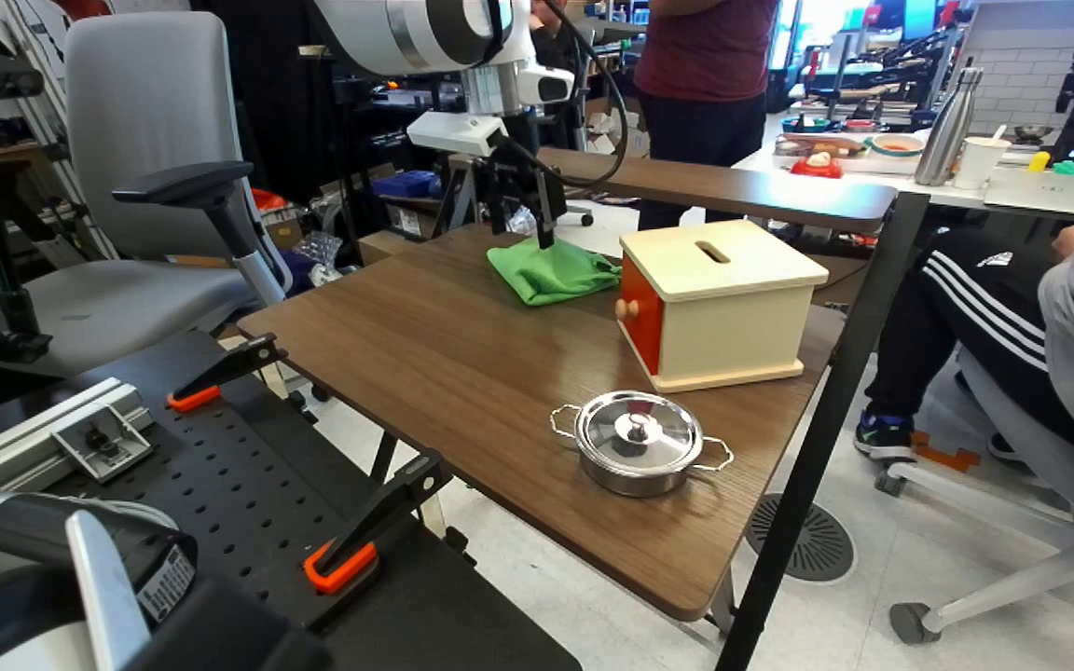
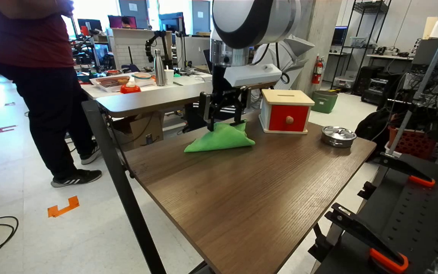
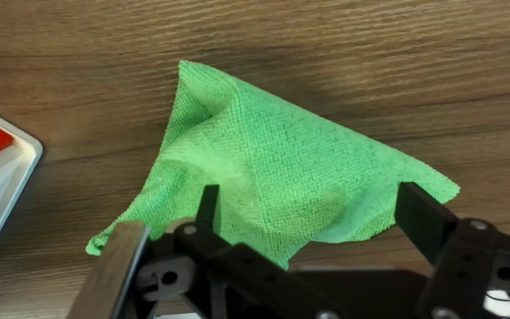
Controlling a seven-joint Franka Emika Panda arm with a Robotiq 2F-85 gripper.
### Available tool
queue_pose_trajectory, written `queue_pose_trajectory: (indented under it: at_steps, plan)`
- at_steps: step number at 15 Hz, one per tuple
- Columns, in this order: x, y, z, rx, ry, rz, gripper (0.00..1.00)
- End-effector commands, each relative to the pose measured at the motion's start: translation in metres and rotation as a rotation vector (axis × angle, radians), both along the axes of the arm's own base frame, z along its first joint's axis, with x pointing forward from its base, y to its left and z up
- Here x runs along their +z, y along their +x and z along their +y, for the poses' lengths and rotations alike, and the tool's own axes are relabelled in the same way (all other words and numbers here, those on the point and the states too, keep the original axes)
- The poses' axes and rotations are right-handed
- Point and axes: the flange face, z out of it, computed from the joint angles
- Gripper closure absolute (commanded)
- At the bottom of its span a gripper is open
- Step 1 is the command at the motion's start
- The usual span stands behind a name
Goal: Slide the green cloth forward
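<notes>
Wrist view: green cloth [image 3: 290,164] rumpled just beside the wooden box [image 3: 0,177], with gripper [image 3: 310,188] spread wide over the cloth — nothing pinched, cannot tell whether touching. In both exterior views, bare tabletop [image 2: 242,205] from the box's red front [image 2: 280,117] out to the edges. In the way on one flank: box with jutting knob [image 2: 289,120] — and beyond it, a lidded pot [image 1: 641,447].

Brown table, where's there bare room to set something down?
Main free patch: tabletop between green cloth, lidded steel pot and the side facing the black perforated bench. Tight: between pot and red-fronted wooden box, and at the cloth, where the open gripper reaches down.
</notes>
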Motion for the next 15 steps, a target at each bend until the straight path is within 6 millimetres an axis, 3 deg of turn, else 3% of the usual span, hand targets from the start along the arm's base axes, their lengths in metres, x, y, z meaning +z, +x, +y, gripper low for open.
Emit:
queue_pose_trajectory:
  at_steps: [1, 15]
  plan:
    - [-0.014, 0.010, -0.002, 0.027, -0.005, -0.001, 0.00]
    - [-0.068, -0.004, -0.002, 0.064, -0.008, 0.101, 0.00]
